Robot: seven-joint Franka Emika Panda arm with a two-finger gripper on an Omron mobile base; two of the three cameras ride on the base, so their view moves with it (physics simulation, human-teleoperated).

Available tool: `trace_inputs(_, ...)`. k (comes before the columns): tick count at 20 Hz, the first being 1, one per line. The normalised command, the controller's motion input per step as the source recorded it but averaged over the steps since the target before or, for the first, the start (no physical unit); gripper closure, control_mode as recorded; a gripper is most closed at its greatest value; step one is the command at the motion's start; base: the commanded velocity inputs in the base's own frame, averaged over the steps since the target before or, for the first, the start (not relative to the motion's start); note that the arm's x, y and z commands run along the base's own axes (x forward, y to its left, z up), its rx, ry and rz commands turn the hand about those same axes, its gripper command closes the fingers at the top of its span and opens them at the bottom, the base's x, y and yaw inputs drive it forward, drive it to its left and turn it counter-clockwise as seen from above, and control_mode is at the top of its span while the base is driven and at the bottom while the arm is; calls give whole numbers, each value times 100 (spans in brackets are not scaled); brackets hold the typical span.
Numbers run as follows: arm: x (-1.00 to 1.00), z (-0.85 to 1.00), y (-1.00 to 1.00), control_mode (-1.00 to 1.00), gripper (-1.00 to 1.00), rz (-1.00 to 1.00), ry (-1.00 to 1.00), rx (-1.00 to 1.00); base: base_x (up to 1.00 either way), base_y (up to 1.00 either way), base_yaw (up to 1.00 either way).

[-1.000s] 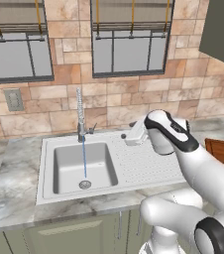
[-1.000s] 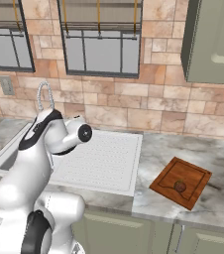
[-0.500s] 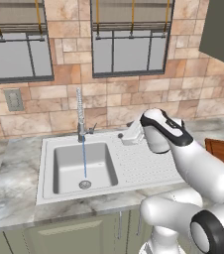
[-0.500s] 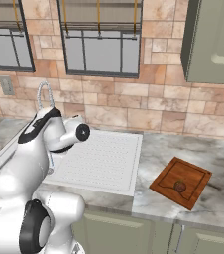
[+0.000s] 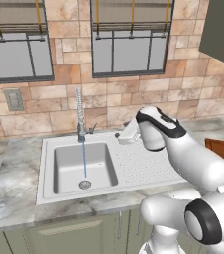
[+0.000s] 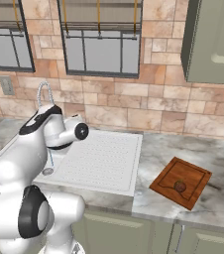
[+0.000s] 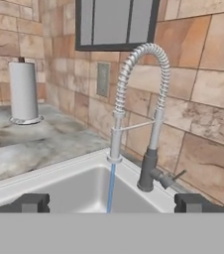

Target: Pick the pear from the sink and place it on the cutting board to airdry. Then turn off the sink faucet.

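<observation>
Since a second ago my arm has swung further toward the sink faucet (image 5: 80,115), my hand now hanging over the back of the drainboard, closer to the tap than it was; nothing else has shifted. My gripper (image 7: 111,203) stands with its 2 fingers (image 7: 30,202) wide apart, clamped on nothing, the faucet framed between them in the hand view.

The water runs: 1 thin blue stream (image 7: 111,186) falls from the spout into the basin of the sink (image 5: 45,161), landing just above the 1 round drain (image 5: 85,184). The small side lever (image 7: 176,176) sticks out at about 4 o'clock from the tap's dark base.

The pear (image 6: 180,186) lies on the cutting board (image 6: 166,175), at about the board's middle, well apart from the sink, at 3 o'clock from it on the counter.

I count 1 faucet, 1 sink, 1 board, 1 pear, 1 paper towel roll (image 7: 23,91) on the counter at 9 o'clock in the hand view, 1 wall outlet (image 5: 14,99), and 2 windows (image 5: 130,37).
</observation>
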Motion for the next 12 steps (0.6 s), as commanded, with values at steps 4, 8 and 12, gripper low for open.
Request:
trace_inputs(4, 13, -11, 0, -100, -100, 0, 0, 0, 0, 0, 0)
trace_inputs(8, 12, -9, 0, -100, -100, 0, 0, 0, 0, 0, 0)
trace_inputs(12, 17, -3, 1, -100, -100, 0, 0, 0, 0, 0, 0)
